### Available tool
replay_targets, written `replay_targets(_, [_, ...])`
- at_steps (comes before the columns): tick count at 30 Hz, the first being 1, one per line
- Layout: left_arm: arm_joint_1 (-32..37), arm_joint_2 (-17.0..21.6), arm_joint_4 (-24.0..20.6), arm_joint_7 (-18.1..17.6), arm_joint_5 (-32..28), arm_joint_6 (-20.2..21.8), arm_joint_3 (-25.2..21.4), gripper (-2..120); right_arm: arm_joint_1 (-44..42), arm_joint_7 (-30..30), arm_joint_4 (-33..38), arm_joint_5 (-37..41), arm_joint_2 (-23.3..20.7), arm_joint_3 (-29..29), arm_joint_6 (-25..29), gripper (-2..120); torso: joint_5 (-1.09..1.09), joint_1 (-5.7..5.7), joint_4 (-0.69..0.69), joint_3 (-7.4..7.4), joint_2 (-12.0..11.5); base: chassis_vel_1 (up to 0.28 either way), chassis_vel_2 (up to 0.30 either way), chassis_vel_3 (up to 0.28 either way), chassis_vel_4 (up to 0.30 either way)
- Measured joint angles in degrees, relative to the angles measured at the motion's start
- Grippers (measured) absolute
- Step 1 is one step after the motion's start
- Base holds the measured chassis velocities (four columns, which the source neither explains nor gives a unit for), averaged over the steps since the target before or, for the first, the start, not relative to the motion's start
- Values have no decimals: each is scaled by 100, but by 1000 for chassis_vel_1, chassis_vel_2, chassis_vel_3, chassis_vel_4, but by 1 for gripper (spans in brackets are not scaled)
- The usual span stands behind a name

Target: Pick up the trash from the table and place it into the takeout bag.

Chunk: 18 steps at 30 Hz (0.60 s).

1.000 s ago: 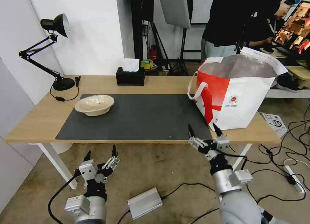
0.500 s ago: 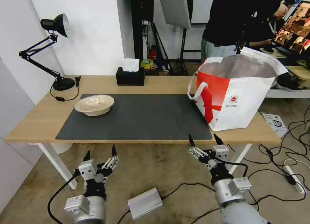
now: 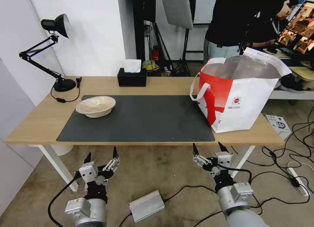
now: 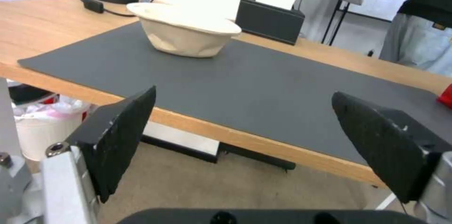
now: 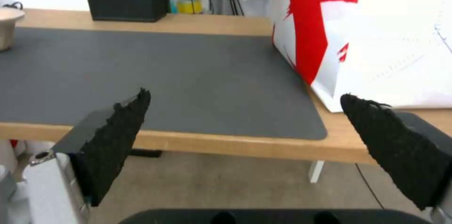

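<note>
Table (image 3: 157, 84), beige bowl (image 3: 95, 106) beyond spread, empty left pincer (image 3: 101, 153)

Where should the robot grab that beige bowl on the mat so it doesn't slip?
Probably the rim. The shallow beige bowl sits upright on the dark grey mat with its thin lip flaring outward, so one finger inside and one outside could pinch the near edge, coming from above. The left gripper, open below the table edge, is the closer one.
</note>
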Motion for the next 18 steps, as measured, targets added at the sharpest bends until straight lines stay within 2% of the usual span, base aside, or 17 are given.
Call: replay_targets(18, [-5,-1,15,0,-2,0,0,100,-8,59,37,-2,18,16,-51,100,0,0,0,0,0,0,0,0,0])
